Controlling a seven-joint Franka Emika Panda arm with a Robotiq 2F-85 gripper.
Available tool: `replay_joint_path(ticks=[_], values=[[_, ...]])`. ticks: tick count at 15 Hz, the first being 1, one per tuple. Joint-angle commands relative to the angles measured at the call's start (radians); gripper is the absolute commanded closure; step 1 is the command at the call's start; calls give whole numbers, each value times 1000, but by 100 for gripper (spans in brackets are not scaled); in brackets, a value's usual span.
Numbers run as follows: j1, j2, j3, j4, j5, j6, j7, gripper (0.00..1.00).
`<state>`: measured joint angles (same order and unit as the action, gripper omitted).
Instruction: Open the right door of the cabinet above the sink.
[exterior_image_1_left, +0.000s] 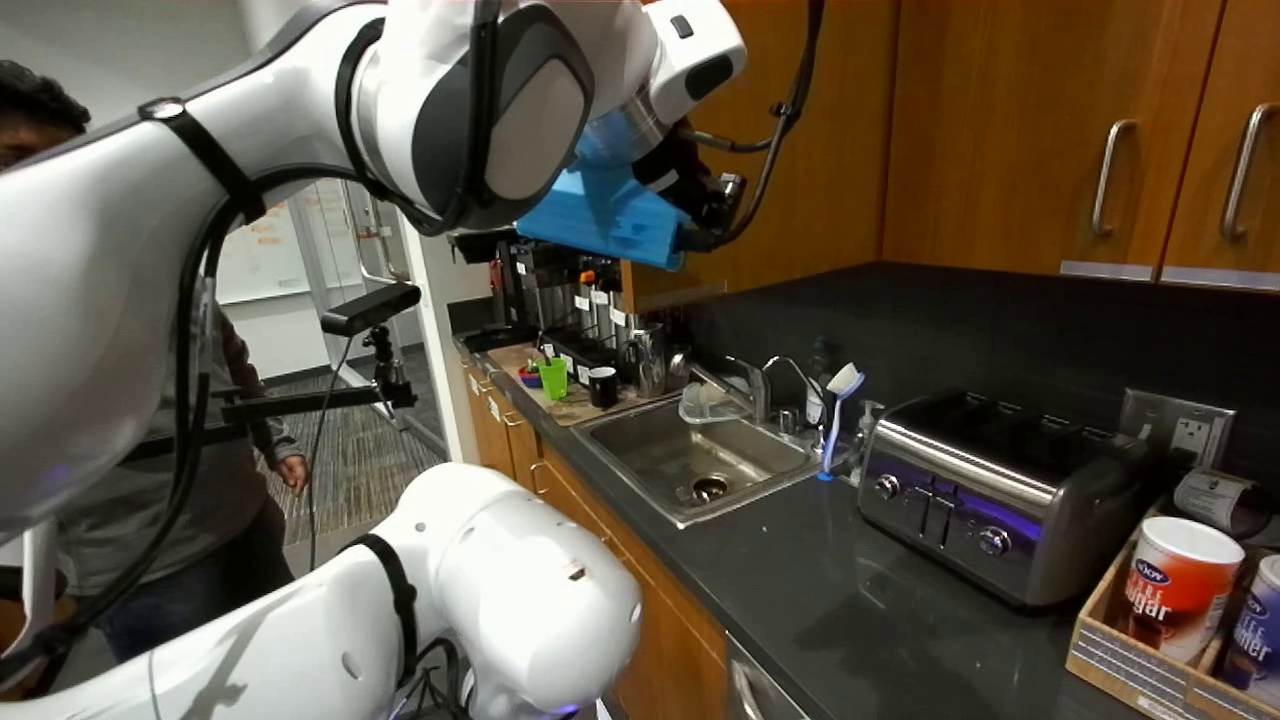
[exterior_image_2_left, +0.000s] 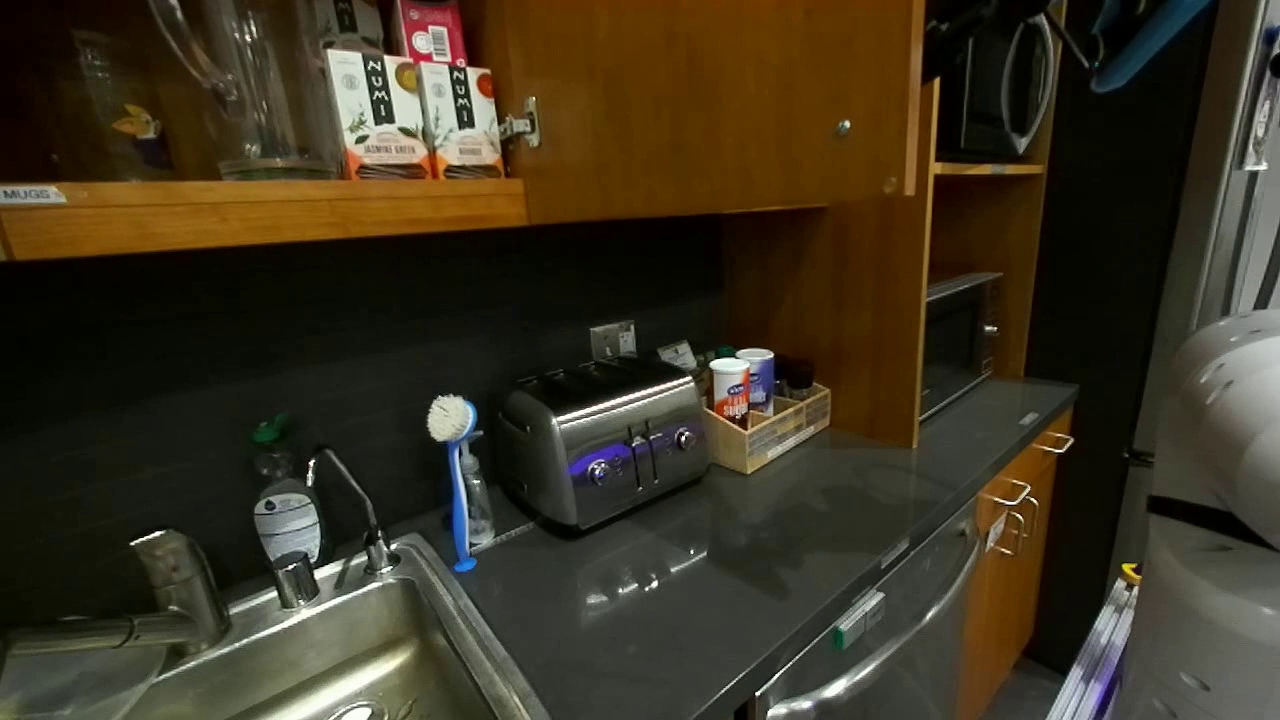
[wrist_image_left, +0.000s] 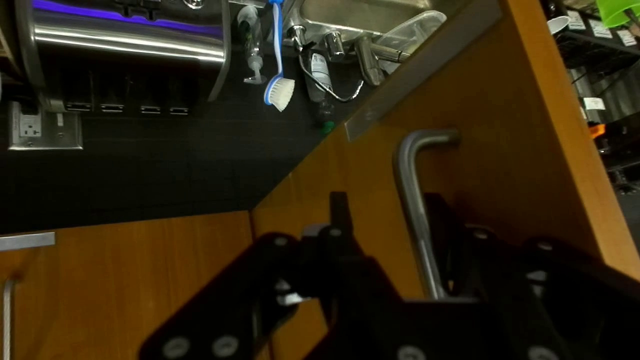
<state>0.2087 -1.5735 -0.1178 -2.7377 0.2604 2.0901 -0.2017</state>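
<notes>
Handle (wrist_image_left: 418, 220) between parted fingers (wrist_image_left: 341, 212), right door (exterior_image_2_left: 700, 110) standing wide

Tall, flat wooden panel, roughly square to the honey-brown cabinet (exterior_image_2_left: 280, 218), with a hinge (exterior_image_2_left: 522, 122) at the right end of the opening in an exterior view. Tea boxes (exterior_image_2_left: 378, 110) inside. Below and to the left, stainless sink (exterior_image_1_left: 650, 460); farther right along the dark countertop (exterior_image_2_left: 700, 610), silver toaster (exterior_image_2_left: 640, 425).

Gripper (wrist_image_left: 387, 200) in the wrist view: fingers well apart, one on either side of the slim bar, the right-hand one apparently in the gap behind it. Clamps nothing, judging by the spacing; cannot tell about light contact with either fingertip.

For handling: probably a stiff, moderately heavy panel, hinge-borne, so likely light to swing and hard to damage. Smooth metal bar, likely slippery under a loose pinch. Best taken at the straight middle stretch, away from the bent end, hooked from behind rather than squeezed hard. Task apparently all but done; on withdrawal, draw the finger clear without dragging the panel back.
</notes>
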Motion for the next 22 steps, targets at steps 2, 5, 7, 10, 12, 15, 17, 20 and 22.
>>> replay_joint_path(ticks=[2,5,7,10,12,15,17,20,22], values=[[-1,1,0,2,1,-2,-1,34],[37,16,21,30,24,-12,-20,20],[51,39,45,53,27,5,-13,9],[61,65,76,77,25,27,5,0],[62,73,92,89,21,37,15,0],[65,77,109,97,16,37,22,0],[69,78,112,96,15,33,20,0],[64,79,114,100,4,22,17,0],[60,79,108,108,3,36,16,0]])
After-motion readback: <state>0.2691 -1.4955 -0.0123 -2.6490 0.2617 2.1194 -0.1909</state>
